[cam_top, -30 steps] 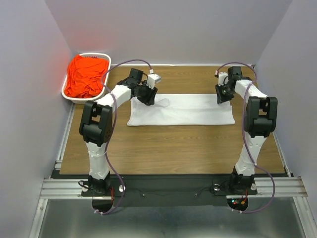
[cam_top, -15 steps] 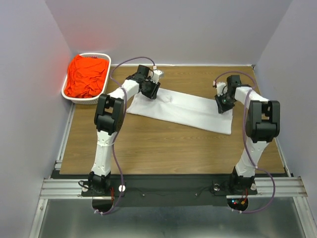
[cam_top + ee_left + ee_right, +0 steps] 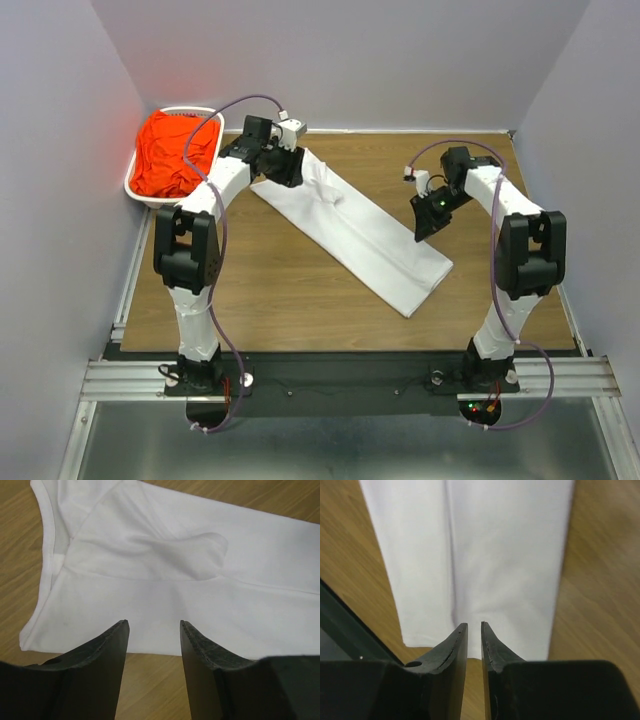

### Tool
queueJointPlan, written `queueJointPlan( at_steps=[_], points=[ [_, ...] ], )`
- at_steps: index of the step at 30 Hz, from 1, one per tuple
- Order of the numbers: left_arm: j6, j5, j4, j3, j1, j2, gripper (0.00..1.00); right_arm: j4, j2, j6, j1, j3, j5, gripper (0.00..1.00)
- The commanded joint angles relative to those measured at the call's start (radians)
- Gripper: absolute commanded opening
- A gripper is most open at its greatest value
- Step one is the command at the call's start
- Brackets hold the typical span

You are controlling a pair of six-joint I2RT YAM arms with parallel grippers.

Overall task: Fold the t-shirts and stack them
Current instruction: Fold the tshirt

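The white t-shirt [image 3: 350, 235], folded into a long strip, lies flat and diagonal on the wooden table, from back left to front right. My left gripper [image 3: 283, 170] hovers at its back-left collar end. In the left wrist view the jaws [image 3: 154, 625] stand open with the shirt's edge and wood between them, and the rest of the shirt [image 3: 175, 580] lies just beyond. My right gripper [image 3: 422, 228] is over the strip's front-right part. Its jaws [image 3: 474, 625] stand a narrow gap apart and hold nothing, above the shirt's hem end [image 3: 495, 555]. The orange-red t-shirt [image 3: 172, 152] lies crumpled in the basket.
The white slotted basket [image 3: 165, 203] stands off the table's back-left corner, beside the left wall. Grey walls close in on the left, right and back. Bare wood [image 3: 250, 290] shows in front of the shirt.
The white strip has swung from lying straight across the table to a diagonal. Its left end went back and its right end came forward. Both grippers followed those ends.
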Motion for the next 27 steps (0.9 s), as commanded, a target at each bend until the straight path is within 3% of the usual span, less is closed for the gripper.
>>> queueJointPlan(
  at_steps=[1,12,16,23,27],
  points=[
    [-0.064,0.004,0.058,-0.081,-0.035,-0.047,0.55,0.095,0.023,0.076,-0.02,0.006,0.049,0.22],
    [-0.077,-0.068,0.023,-0.023,-0.042,0.094,0.42,0.188,0.082,0.14,0.054,-0.167,0.091,0.17],
    [-0.054,-0.087,-0.03,0.043,-0.046,0.2,0.39,0.174,0.067,0.177,0.194,-0.25,0.03,0.17],
    [-0.004,-0.067,-0.184,0.447,-0.066,0.429,0.36,0.172,0.12,0.284,0.429,-0.202,-0.234,0.2],
    [0.0,-0.033,-0.182,0.592,-0.063,0.46,0.49,0.175,0.064,0.306,0.425,-0.076,-0.241,0.23]
  ],
)
